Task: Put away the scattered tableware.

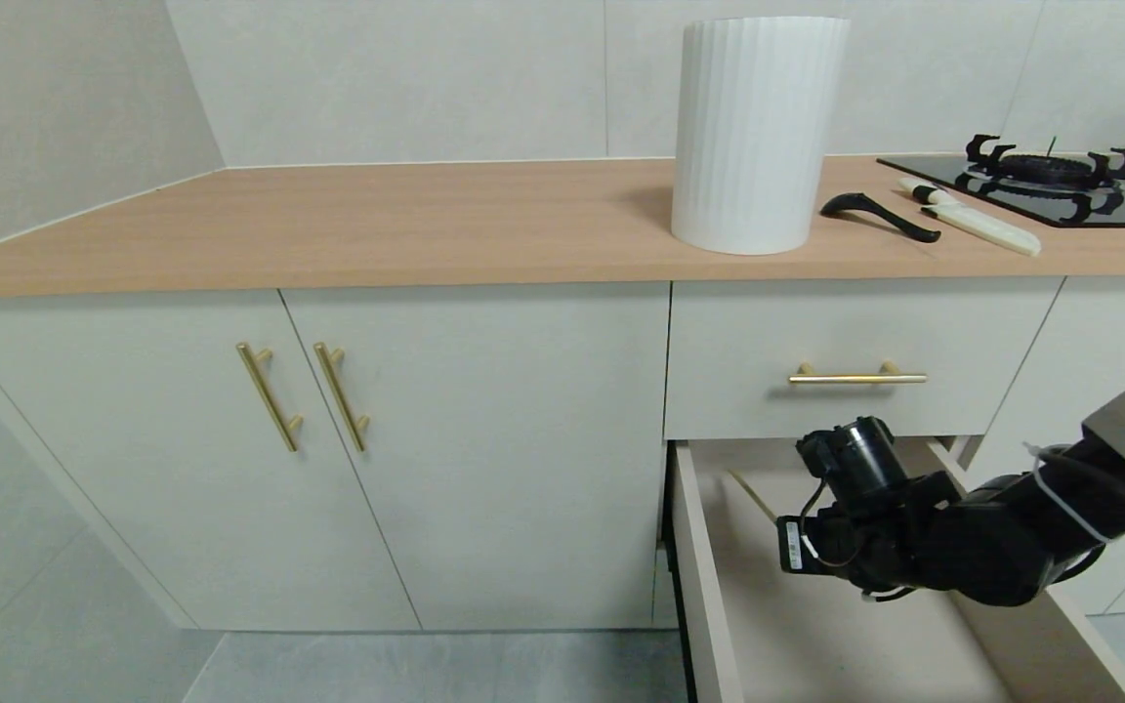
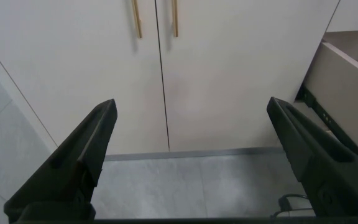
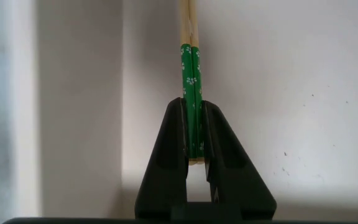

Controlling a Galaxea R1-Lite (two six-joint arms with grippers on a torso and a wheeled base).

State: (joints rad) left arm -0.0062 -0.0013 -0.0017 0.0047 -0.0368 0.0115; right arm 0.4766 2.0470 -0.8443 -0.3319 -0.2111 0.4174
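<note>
Green-ended chopsticks [image 3: 191, 74] are sitting clamped in the right gripper [image 3: 193, 124], inside the open drawer [image 1: 704, 576] at the head view's lower right. I'd say it's doing the drop-off, so next is lowering and letting go. Left gripper [image 2: 191, 112] is hanging wide open.

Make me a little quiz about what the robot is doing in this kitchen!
1. True or false: the left end effector holds a spoon.
2. What does the right end effector grip? A) a metal fork B) the pair of green-handled wooden chopsticks C) a blue cup
3. Fill in: the tall white ribbed container stands on the wooden ____.

Key: 1 false, it is open and empty. 2 B. 3 countertop.
</note>
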